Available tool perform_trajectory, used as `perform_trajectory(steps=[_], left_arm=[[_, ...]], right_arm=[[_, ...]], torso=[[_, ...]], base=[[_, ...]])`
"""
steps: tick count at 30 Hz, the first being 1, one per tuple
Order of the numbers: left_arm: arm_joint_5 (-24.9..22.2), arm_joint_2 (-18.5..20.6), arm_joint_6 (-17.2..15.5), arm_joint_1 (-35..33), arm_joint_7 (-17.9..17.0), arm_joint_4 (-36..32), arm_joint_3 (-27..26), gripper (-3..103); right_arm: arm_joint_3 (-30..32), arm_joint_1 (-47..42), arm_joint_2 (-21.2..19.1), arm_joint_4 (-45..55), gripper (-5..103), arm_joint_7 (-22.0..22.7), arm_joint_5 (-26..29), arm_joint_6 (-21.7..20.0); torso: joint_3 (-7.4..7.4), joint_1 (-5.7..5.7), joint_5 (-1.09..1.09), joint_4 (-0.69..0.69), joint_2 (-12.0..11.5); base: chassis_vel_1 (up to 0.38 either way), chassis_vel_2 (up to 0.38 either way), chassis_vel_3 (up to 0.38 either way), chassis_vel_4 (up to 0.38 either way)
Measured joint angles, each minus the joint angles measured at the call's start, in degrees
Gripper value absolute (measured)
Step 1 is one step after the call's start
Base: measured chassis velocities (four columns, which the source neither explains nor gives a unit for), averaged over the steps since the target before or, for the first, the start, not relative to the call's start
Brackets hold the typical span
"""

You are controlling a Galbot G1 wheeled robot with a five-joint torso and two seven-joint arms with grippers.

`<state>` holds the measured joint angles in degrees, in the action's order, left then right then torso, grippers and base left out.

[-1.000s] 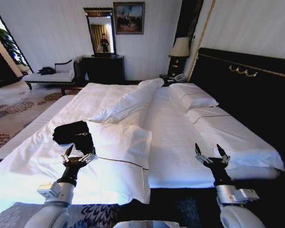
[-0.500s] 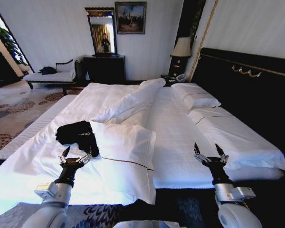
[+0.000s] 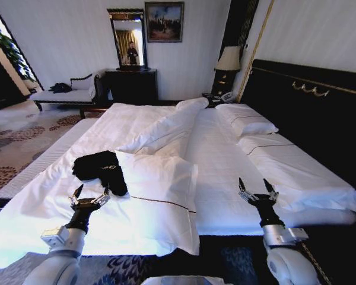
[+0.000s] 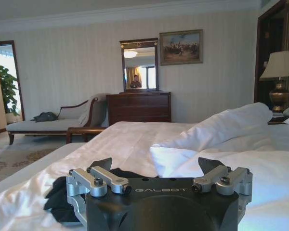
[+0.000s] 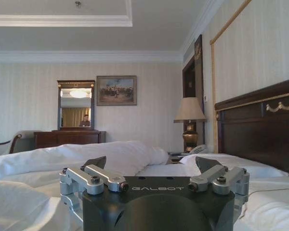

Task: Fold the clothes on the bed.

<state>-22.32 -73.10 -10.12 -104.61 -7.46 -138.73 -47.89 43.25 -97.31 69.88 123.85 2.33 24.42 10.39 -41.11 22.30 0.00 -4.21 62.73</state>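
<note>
Crumpled black T-shirt [image 3: 99,169] lies on the bed [image 3: 225,166] at 9 o'clock, touching a pillow [image 3: 160,181]. Left gripper [image 3: 89,193], jaws wide, hovers just short of it; right gripper [image 3: 253,189], jaws wide, at 5 o'clock. "GALBOT" printed on both.

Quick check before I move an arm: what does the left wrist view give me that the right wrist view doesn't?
Left wrist view alone: the crumpled black T-shirt on the white duvet, just beyond the open left gripper, plus the chaise and a potted plant. Right wrist view alone: the dark headboard with gold trim, the ceiling moulding, and the open right gripper over white bedding. Both share the mirror, the painting, the dresser and the bedside lamp.
</note>
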Motion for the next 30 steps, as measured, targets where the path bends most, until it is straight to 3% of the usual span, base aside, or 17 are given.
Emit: perform_trajectory(steps=[7, 10, 11, 12, 13, 15, 17, 18, 20, 23, 30], left_arm=[[1.4, -1.4, 0.1, -2.0, 0.0, -1.2, -0.4, 100], [2.3, -2.9, 0.4, -3.0, -0.1, -2.1, -0.7, 100], [2.4, -3.0, 0.5, -3.2, -0.1, -2.2, -0.8, 100], [2.4, -3.4, 0.5, -3.7, -0.2, -2.8, -1.3, 100], [2.4, -3.4, 0.5, -3.7, -0.2, -2.8, -1.3, 100], [2.7, -3.9, 0.5, -4.4, -0.3, -3.5, -2.1, 100], [3.3, -4.5, 0.5, -5.0, -0.4, -3.8, -2.4, 100], [3.3, -4.5, 0.5, -5.0, -0.4, -3.8, -2.4, 100], [4.7, -5.9, 0.6, -5.9, -0.4, -4.4, -2.5, 100], [6.7, -8.1, 0.8, -7.0, -0.5, -4.5, -2.1, 100], [8.7, -10.8, 1.1, -8.4, -0.5, -4.5, -1.9, 100]], right_arm=[[-5.1, 4.1, -5.2, -2.0, 100, 0.9, 8.6, -1.1], [-9.9, 8.0, -11.3, -2.4, 100, 2.9, 24.4, -2.3], [-10.5, 8.6, -12.0, -2.4, 100, 3.1, 26.8, -2.6], [-12.0, 10.5, -13.6, -2.2, 100, 3.9, 34.0, -4.1], [-12.0, 10.5, -13.6, -2.2, 100, 3.9, 34.0, -4.1], [-14.1, 14.7, -15.4, -1.2, 100, 6.1, 46.2, -7.7], [-15.6, 18.0, -15.9, -1.2, 100, 8.1, 52.8, -10.7], [-15.6, 18.0, -15.9, -1.2, 100, 8.1, 52.8, -10.7], [-18.3, 24.5, -15.8, -2.6, 100, 13.0, 59.0, -16.0], [-21.8, 31.5, -15.2, -5.5, 100, 18.4, 62.8, -20.4], [-28.0, 41.2, -12.8, -14.0, 100, 22.8, 68.5, -24.3]], torso=[[0.0, 0.0, 0.0, 0.01, 0.0], [0.0, 0.0, 0.01, 0.01, 0.0], [0.0, 0.0, 0.01, 0.01, 0.0], [0.0, 0.0, 0.01, 0.01, 0.0], [0.0, 0.0, 0.01, 0.01, 0.0], [0.0, 0.0, -0.01, 0.0, 0.0], [0.0, 0.0, -0.01, 0.01, 0.0], [0.0, 0.0, -0.01, 0.01, 0.0], [0.0, 0.0, 0.0, 0.01, 0.0], [0.0, 0.0, -0.01, 0.02, 0.0], [0.0, 0.0, 0.0, 0.01, 0.0]], base=[[0.0, 0.0, 0.0, 0.0], [0.0, 0.0, 0.0, 0.0], [0.0, 0.0, 0.0, 0.0], [0.0, 0.0, 0.0, 0.0], [0.0, 0.0, 0.0, 0.0], [0.0, 0.0, 0.0, 0.0], [0.0, 0.0, 0.0, 0.0], [0.0, 0.0, 0.0, 0.0], [0.0, 0.0, 0.0, 0.0], [0.0, 0.0, 0.0, 0.0], [0.0, 0.0, 0.0, 0.0]])
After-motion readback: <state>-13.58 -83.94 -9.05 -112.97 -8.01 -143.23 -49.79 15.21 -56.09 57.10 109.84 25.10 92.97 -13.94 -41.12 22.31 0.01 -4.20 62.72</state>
